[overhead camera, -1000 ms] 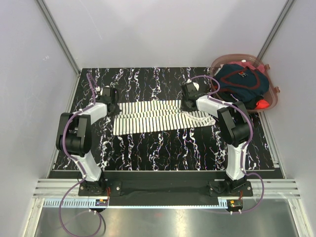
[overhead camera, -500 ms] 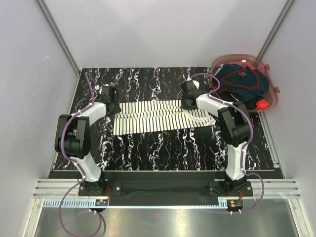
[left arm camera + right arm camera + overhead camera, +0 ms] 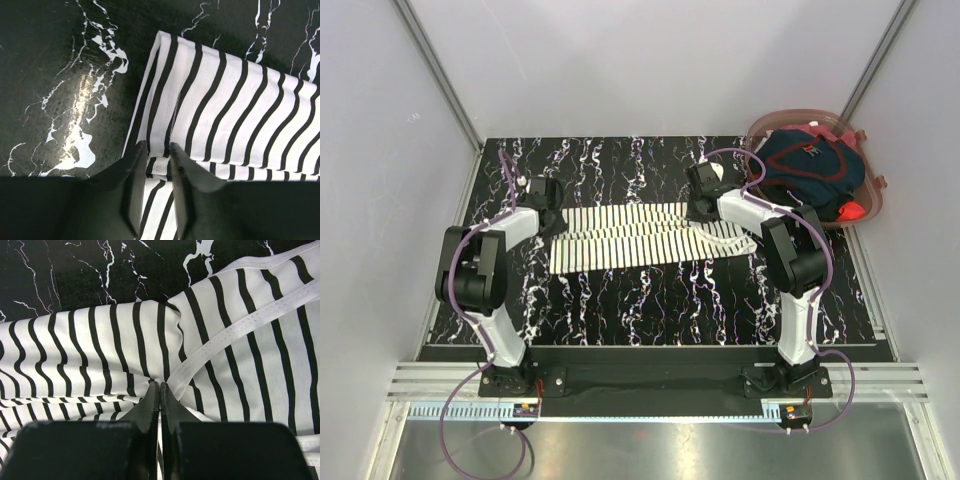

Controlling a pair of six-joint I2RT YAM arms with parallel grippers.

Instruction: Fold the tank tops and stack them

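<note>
Presently: pink plastic tub (image 3: 873, 205) at 1 o'clock, containing crumpled navy tank top (image 3: 805, 165) with red trim. At centre of black marbled table (image 3: 620, 310), striped tank top (image 3: 620, 238), folded lengthwise. At its 9 o'clock edge, left gripper (image 3: 157, 146), narrowly parted, hold unclear; at its 3 o'clock end, right gripper (image 3: 159, 386), pinched shut on puckered cloth.

the black marbled counter (image 3: 620, 310) is being overlaid at its middle by a striped tank top (image 3: 620, 243), at far right by a pink tub (image 3: 871, 200).

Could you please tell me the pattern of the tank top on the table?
White tank top with thin dark stripes; clearest in left wrist view.
</note>
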